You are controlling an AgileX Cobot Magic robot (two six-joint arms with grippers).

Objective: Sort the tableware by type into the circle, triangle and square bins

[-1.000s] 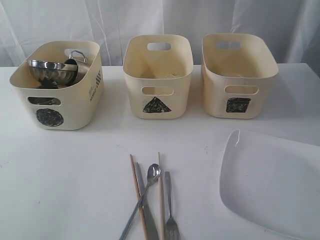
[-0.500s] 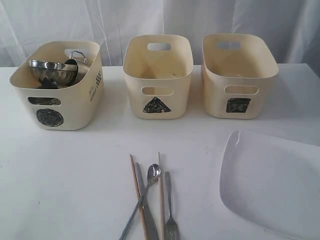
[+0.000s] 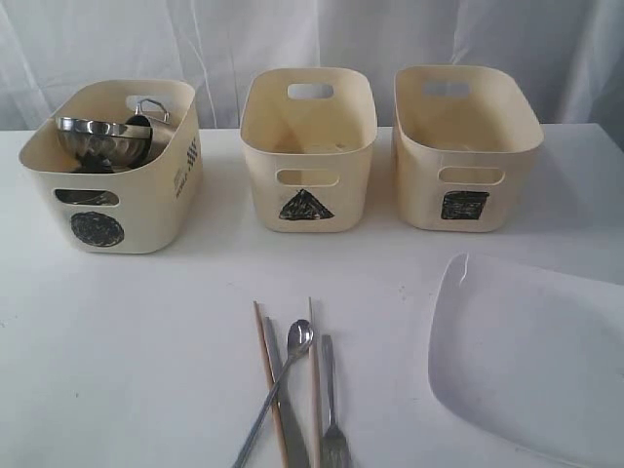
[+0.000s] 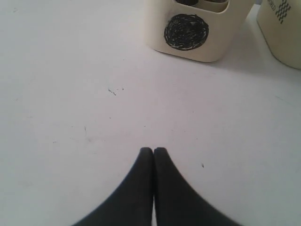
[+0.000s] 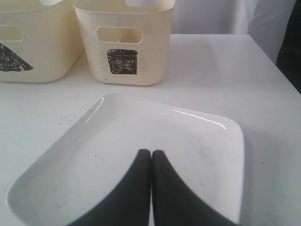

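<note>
While both claws sit pressed together and empty, the right gripper [image 5: 151, 151] hangs over the large white rounded-square plate [image 5: 117, 141], and the left gripper [image 4: 153, 149] over bare white table [image 4: 70, 94], well short of the cream plastic circle-marked tub [image 4: 188, 33]. Only the exterior view shows the steel bowl with handle [image 3: 97, 141] in that tub, plus the steel spoon [image 3: 298, 336], fork [image 3: 331, 390], knife [image 3: 292, 429] and 2 wooden chopsticks [image 3: 264, 351] grouped beside the plate. Nothing has shifted since 1 second ago.

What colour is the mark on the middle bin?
Black scribbled triangle; clearest in the exterior view.
</note>
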